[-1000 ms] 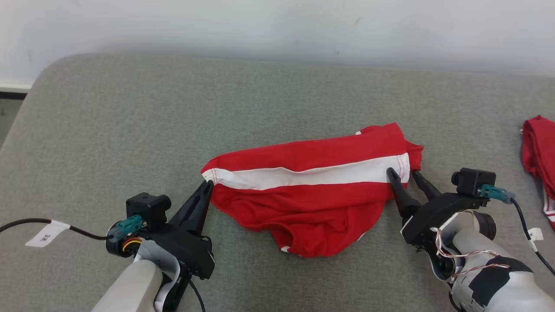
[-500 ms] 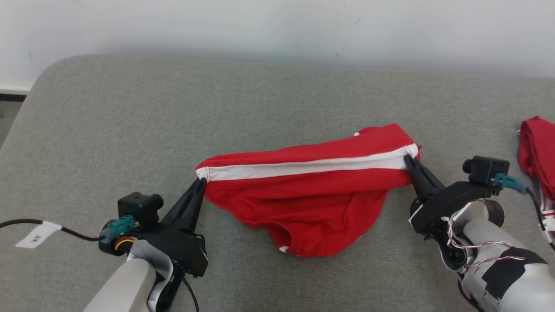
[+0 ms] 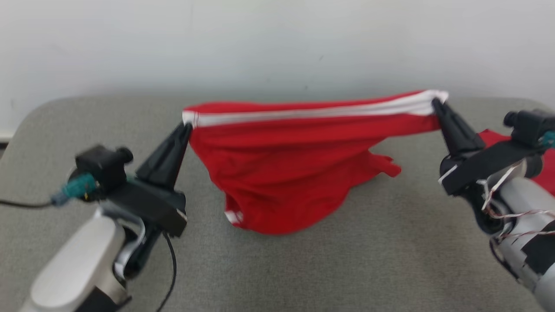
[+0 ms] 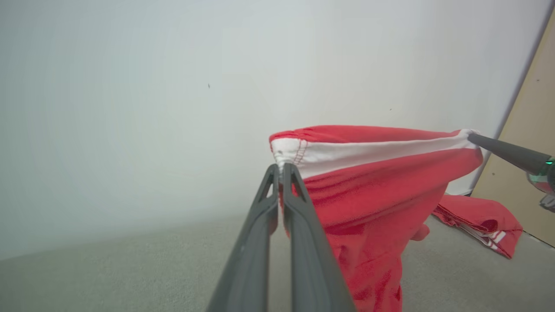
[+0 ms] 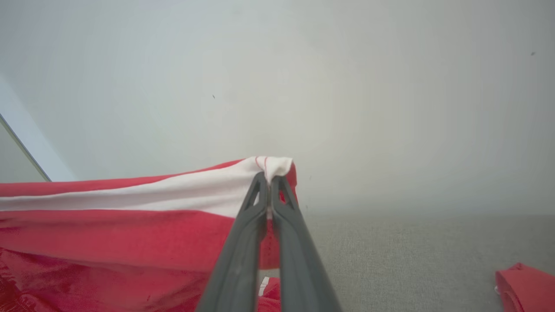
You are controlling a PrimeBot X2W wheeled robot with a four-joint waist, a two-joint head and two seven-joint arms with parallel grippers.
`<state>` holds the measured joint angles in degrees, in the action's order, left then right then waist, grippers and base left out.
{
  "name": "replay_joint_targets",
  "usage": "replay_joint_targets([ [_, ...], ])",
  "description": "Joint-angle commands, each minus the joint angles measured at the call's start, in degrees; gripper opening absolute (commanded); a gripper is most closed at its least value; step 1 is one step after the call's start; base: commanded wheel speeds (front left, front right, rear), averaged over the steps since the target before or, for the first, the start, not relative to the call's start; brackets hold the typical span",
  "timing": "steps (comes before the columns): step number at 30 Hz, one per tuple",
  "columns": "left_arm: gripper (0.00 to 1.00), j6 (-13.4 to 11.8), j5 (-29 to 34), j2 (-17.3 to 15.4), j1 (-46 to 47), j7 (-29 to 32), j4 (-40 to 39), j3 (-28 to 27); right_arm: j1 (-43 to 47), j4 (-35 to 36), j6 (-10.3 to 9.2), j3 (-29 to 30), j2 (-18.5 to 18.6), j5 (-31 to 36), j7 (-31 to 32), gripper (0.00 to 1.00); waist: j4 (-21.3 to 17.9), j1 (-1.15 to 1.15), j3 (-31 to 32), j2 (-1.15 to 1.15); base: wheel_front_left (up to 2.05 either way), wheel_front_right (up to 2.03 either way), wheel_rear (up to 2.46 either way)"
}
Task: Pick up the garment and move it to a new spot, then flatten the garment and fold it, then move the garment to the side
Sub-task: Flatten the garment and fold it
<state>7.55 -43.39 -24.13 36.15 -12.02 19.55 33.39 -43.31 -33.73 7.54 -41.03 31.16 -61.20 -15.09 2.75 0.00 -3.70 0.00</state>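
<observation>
The red fabric garment with a white band [image 3: 286,173] hung stretched between the left gripper [image 3: 187,125] and right gripper [image 3: 435,102], each clamped on a band corner. Pickup seemed done; relocating, flattening, folding and setting aside were not.

garment [image 3: 286,173]: bright red, one broad white band along the top edge, red stitching at the band's end, short white stripes at the low hem
second cloth [image 4: 477,216]: red, thin white stripes near one edge
surface [image 3: 303,268]: grey, fine fleck
wall [image 3: 260,43]: off-white, a few dark specks
left gripper [image 3: 187,125]: black
right gripper [image 3: 435,102]: black
plug [image 3: 71,190]: teal
panel [image 4: 533,130]: tan
</observation>
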Motion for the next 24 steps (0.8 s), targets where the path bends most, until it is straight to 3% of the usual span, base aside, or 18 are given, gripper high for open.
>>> replay_joint_targets([
  [1,0.0,-0.2,-1.3,-1.2,1.7,0.7,-1.4,0.4,-0.9,0.7,-0.13,0.1,1.0,-0.1,-0.1,0.0,-2.0,0.0,3.1,0.0,0.0,0.0,0.0],
  [7,0.0,-0.1,-6.8,-4.9,10.3,5.4,-8.0,2.8,-7.5,4.1,-0.13,-0.8,5.4,-3.4,2.1,0.0,-3.6,0.0,5.8,0.0,0.0,0.0,0.0],
  [14,0.0,-0.1,-16.0,-7.1,17.9,9.7,-12.0,6.6,-12.3,4.0,-0.13,-1.4,8.8,-9.4,9.3,0.0,-4.4,0.0,7.7,0.0,0.0,0.0,0.0],
  [19,0.0,-0.1,-20.1,-8.1,14.9,8.8,-13.9,12.8,-7.6,4.4,-0.13,-5.2,9.7,-9.9,12.0,0.0,-4.8,0.0,7.5,0.0,0.0,0.0,0.0],
  [24,0.0,-0.1,-20.0,-9.2,7.9,3.3,-12.4,18.9,0.3,2.7,-0.13,-9.6,8.1,-7.3,7.6,0.0,-5.1,0.0,6.3,0.0,0.0,0.0,0.0],
])
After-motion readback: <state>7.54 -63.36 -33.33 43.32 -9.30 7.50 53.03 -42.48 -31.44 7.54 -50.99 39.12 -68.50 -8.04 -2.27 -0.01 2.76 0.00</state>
